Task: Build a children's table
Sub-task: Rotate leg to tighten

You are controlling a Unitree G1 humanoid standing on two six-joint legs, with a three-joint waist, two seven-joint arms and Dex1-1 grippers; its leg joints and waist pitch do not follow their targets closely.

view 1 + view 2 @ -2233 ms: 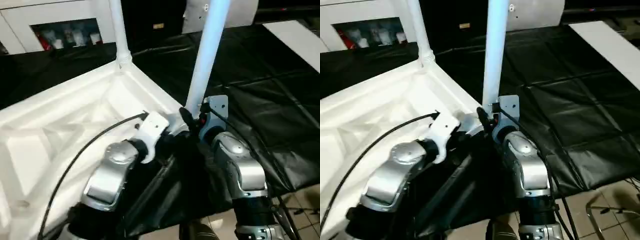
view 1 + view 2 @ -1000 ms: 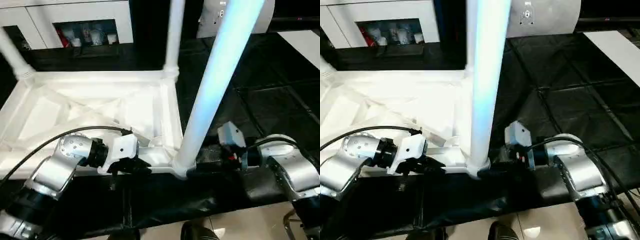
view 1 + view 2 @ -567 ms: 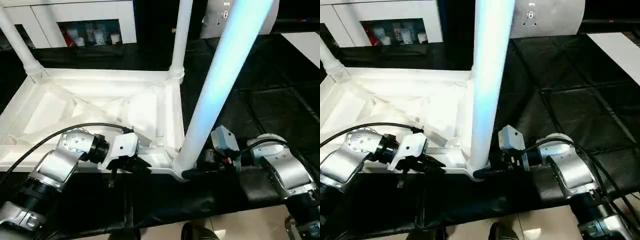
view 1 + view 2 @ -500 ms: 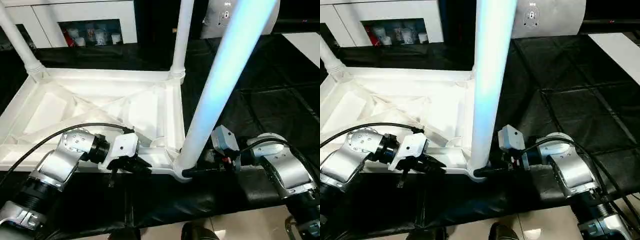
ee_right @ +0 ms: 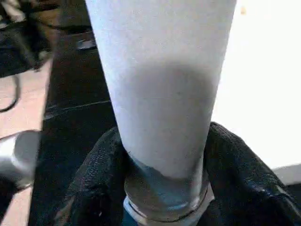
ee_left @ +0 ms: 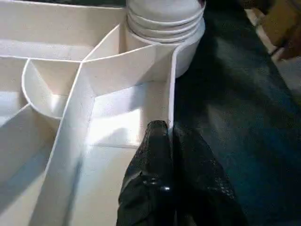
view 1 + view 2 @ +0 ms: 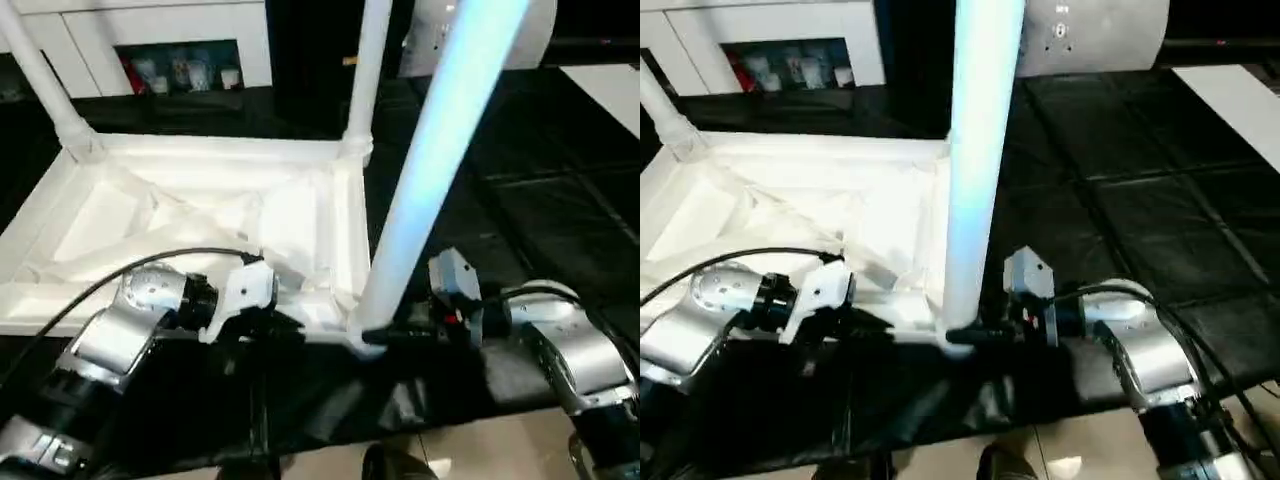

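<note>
A: Where does the children's table (image 7: 200, 215) sit?

B: Upside down on the black-covered work table (image 7: 560, 200), across the left and middle of the head views; ribbed underside up, legs rising out of the frame's top. One leg (image 7: 370, 70) stands at the far corner, another at the upper left (image 7: 45, 85); the near leg (image 7: 430, 170) runs from the lower centre up to the top right.

A: And the right gripper (image 5: 162, 188)?

B: Its black fingers (image 5: 101, 174) wrap the base of that near leg, one on each side, closed against the tube just above its socket (image 7: 362, 335).

A: The left gripper (image 6: 162, 141)?

B: Pinched tight on the thin rim wall of the tabletop, beside the corner socket (image 6: 164, 28); in the head views it sits at the lower centre-left, at the table's near edge.

A: Anything behind?

B: A white cabinet (image 7: 150, 40) across the upper left.
</note>
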